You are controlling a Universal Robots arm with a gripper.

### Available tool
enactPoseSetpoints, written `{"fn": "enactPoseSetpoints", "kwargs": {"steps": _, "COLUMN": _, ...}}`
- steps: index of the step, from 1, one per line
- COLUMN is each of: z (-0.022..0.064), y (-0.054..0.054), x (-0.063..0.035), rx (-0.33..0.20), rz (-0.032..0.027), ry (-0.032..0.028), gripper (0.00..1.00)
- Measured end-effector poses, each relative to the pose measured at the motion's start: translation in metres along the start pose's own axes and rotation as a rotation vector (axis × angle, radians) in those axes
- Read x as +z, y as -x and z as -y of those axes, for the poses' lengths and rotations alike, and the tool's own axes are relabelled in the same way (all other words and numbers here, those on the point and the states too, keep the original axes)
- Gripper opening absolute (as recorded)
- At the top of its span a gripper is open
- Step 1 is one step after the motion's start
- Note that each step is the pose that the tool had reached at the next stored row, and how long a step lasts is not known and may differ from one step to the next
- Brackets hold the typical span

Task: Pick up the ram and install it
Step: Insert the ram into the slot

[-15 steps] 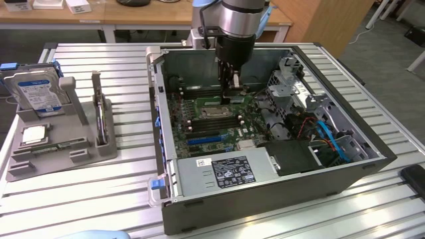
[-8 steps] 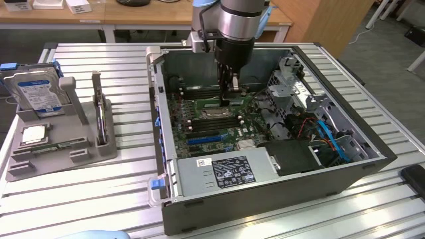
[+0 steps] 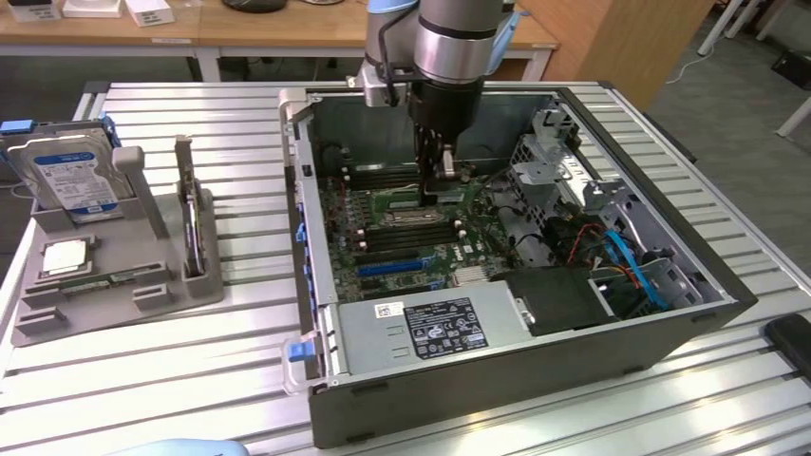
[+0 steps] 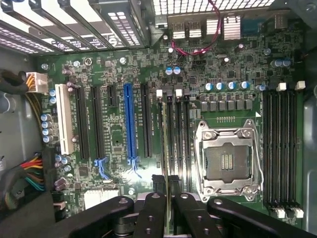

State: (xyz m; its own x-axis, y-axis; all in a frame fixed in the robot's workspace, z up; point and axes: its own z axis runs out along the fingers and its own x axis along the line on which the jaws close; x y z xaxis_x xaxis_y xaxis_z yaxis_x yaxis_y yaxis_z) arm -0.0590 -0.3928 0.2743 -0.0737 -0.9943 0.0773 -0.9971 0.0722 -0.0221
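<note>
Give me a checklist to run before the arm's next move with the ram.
1. Position: gripper hangs over the memory slots beside the CPU socket: ok.
2. Ram in hand: cannot tell. One green ram stick lies in the grey tray.
3. Target slot empty: cannot tell under the gripper.
4. Access: case lies with its side open: ok.
5. Obstructions: red cable is apart from the slots: ok.

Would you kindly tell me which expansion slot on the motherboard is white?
The end slot, farthest from the processor socket; the rest are black or blue.
</note>
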Motion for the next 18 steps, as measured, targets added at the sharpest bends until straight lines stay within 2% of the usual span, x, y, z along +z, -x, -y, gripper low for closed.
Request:
{"fn": "enactPoseSetpoints", "kwargs": {"steps": 12, "z": -0.0029, "y": 0.001, "x": 0.0123, "rx": -0.014, "rz": 0.0009, "ry": -0.0167, "gripper": 0.14}}
{"fn": "enactPoseSetpoints", "kwargs": {"steps": 18, "z": -0.0035, "y": 0.002, "x": 0.0157, "rx": -0.018, "rz": -0.0006, "ry": -0.0196, "gripper": 0.14}}
